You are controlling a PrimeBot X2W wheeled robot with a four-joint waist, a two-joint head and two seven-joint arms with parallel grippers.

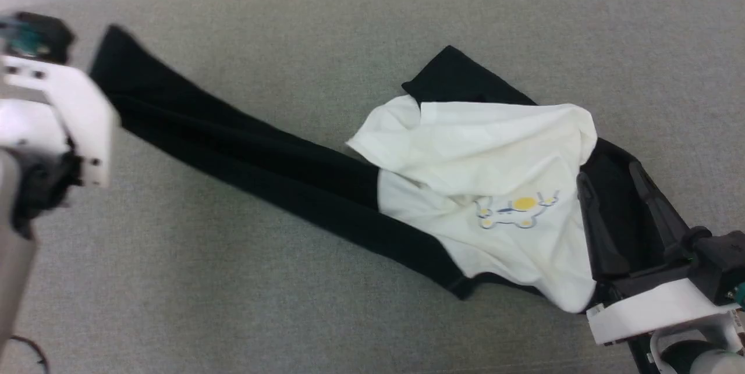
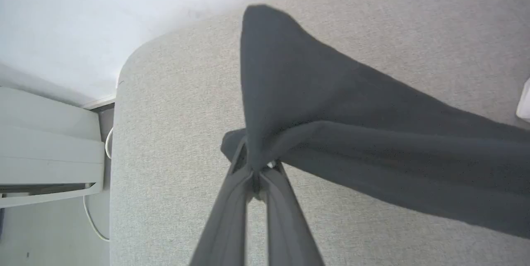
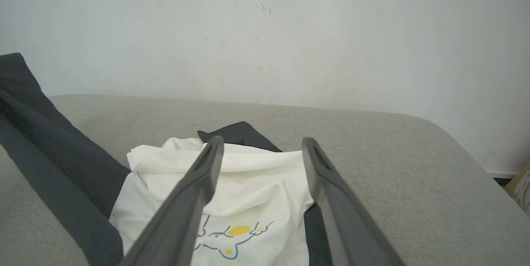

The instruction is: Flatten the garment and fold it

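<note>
Nearest the robot, at the lower right of the head view, the right gripper (image 1: 608, 175) stands with its jaws spread wide and nothing between them. Its fingers point over the dark edge of the garment (image 1: 483, 153); whether they touch the cloth cannot be settled from this angle. The garment lies on the grey padded surface (image 1: 233, 281), right of centre. Its white body is bunched and folded over itself, and the yellow-and-blue print (image 1: 515, 211) faces up close to the right gripper. From the white body one long black sleeve (image 1: 244, 153) runs out toward the far left as a narrow, creased band. At the sleeve's end the left gripper (image 2: 258, 171) is clamped tight on a pinch of black cloth, with the loose corner of the cuff standing beyond the fingertips. Beyond the surface's far edge is a pale wall (image 3: 265, 30). Assessment: the flattening step is in hand and folding is not yet begun. The next move appears to call for the left gripper to open and let go of the sleeve, while the right gripper stays open.
</note>
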